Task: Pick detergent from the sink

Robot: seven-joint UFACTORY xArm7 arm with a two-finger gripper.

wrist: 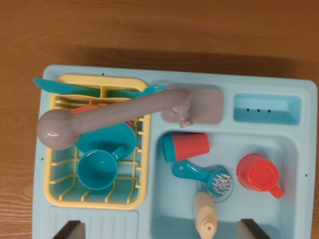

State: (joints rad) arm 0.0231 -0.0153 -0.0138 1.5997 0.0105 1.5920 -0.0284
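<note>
Wrist view, looking straight down: light blue plastic toy sink unit on a brown wooden desk, filling most of the frame. Cream-coloured plastic detergent bottle lying in the basin at lower centre-right, nozzle towards the bottom edge, just below a teal dish brush with white bristles. Above the brush, a red and teal cup on its side; at right of the basin, a red mug with handle. At left, a yellow plastic drying rack holding a teal mug, a teal plate and other dishes. Grey faucet swung across the rack from its base at upper centre. Pincer spread apart, its two dark fingertips at the bottom edge on either side of the bottle, clamped on nothing.
</note>
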